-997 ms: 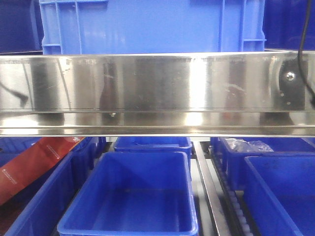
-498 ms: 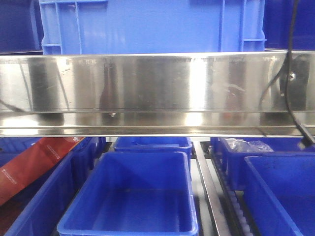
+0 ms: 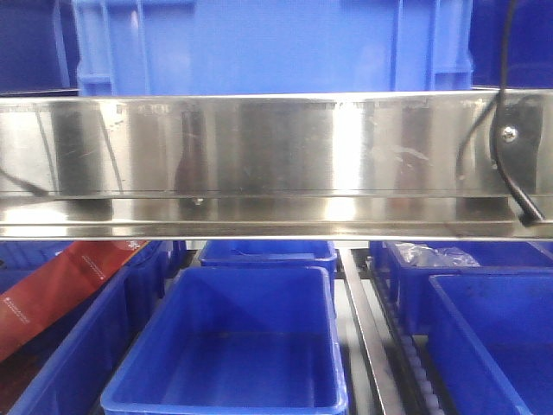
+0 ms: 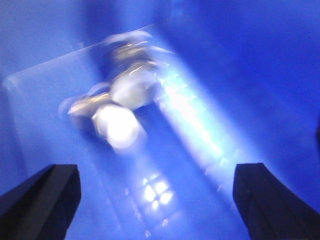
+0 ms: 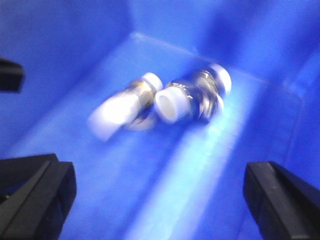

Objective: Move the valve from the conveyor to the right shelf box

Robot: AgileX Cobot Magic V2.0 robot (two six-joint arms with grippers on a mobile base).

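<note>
Left gripper point(image 4: 150, 200): wide open, nothing held; two black fingers point(image 4: 42, 200) at bottom corners of left wrist view, blue bin floor point(image 4: 200, 75) below.
Valves, left wrist view: blurred cluster of silver fittings point(image 4: 127, 85) w/ whitish cap point(image 4: 116, 124), lying on bin floor ahead of the fingers, clear of both. Count uncertain, too blurred.
Right gripper point(image 5: 160, 195): also wide open, empty; black fingers point(image 5: 35, 195) at lower left and lower right of right wrist view.
Valves, right wrist view: two lying on floor of blue box point(image 5: 75, 40), touching or just beside each other. Left valve point(image 5: 125, 106): white-ended, silver body. Right valve point(image 5: 192, 95): silver w/ white caps both ends. Both near box's far corner, apart from the fingers.
Conveyor: roller track in view in front cam, between bins right of centre.
Front cam: polished steel shelf rail point(image 3: 259, 164) across frame; large blue crate point(image 3: 259, 43) above it; open blue bin point(image 3: 233, 346) below centre, more blue bins either side.
Red packet point(image 3: 60, 290): in lower-left bin, tilted.
Clear plastic bag point(image 3: 428, 254): in bin at right, behind rail's lower edge.
Black cable point(image 3: 510, 156): hangs over right end of rail.
Arms: not seen in front cam.
</note>
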